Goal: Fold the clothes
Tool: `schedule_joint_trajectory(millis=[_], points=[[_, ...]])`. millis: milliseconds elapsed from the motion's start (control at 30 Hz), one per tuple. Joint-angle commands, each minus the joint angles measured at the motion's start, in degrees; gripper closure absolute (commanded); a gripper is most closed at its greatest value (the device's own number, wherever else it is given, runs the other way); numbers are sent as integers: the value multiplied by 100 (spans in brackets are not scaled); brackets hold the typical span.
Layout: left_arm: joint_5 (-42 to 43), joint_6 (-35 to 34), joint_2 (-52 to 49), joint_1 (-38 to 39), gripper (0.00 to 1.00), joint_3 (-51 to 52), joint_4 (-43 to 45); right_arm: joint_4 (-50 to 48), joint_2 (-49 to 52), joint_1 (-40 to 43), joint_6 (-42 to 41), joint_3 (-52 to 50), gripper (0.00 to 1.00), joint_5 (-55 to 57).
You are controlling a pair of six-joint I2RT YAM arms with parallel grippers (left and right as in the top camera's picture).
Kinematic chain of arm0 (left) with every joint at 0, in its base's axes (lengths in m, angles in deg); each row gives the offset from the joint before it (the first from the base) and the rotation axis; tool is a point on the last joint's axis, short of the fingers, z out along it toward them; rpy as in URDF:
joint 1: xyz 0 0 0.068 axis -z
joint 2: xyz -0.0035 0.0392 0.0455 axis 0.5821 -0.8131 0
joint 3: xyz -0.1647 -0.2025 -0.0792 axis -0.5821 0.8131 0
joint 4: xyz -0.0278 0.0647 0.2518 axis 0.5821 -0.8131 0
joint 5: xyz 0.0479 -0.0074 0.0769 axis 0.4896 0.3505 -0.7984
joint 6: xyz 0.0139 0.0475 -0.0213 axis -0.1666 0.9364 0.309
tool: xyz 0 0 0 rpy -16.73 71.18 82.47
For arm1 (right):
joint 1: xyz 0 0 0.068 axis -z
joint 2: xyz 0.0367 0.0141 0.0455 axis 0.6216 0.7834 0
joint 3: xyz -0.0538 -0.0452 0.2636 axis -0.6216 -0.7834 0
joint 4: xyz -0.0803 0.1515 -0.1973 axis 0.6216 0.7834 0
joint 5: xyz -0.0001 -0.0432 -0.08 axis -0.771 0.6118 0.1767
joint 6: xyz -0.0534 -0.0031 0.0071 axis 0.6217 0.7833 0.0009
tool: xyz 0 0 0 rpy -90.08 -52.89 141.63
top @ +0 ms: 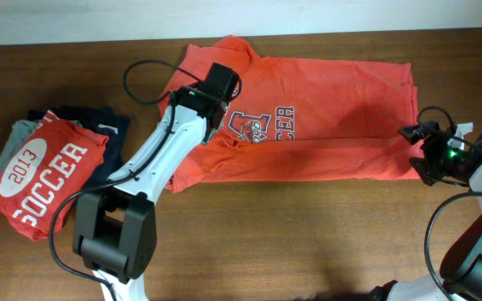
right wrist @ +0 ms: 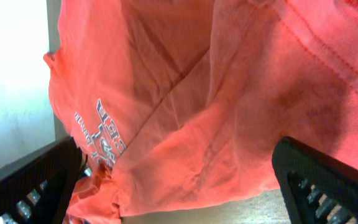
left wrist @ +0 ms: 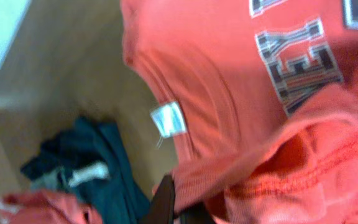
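Observation:
One of the clothes is an orange-red T-shirt (top: 325,125) lying across the far middle of the table, its navy chest print (top: 262,124) facing up. My left gripper (top: 216,104) hangs over the shirt's left part. In the left wrist view this gripper (left wrist: 179,208) is shut on a bunched fold of the shirt (left wrist: 229,99), with the white neck tag (left wrist: 168,118) just above. My right gripper (top: 415,153) is open at the shirt's right edge. In the right wrist view the shirt's edge (right wrist: 216,124) lies between that gripper's (right wrist: 179,186) wide-apart fingers (right wrist: 328,180).
A folded red shirt printed "2013 SOCCER" (top: 44,171) lies at the left on dark navy (top: 107,134) and grey (top: 2,150) folded garments. Bare wooden table (top: 308,234) runs along the front. A white wall (top: 74,21) borders the far edge.

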Motion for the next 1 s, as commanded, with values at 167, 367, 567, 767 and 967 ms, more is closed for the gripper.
schedule_joint_trajectory(millis=[167,367,567,767,967], points=[[-42,682,52,-428,99,-72,737,-22,13,20,103,63,1,11],[863,1156,39,-634,96,-70,1016,-22,13,20,103,63,1,11],[1051,1174,31,-675,95,-39,1233,-20,13,20,103,63,1,11],[1296,1172,11,-675,88,-39,1331,-15,13,20,101,63,1,9],[1038,1172,0,-708,59,-39,1696,2,13,20,101,63,1,-13]])
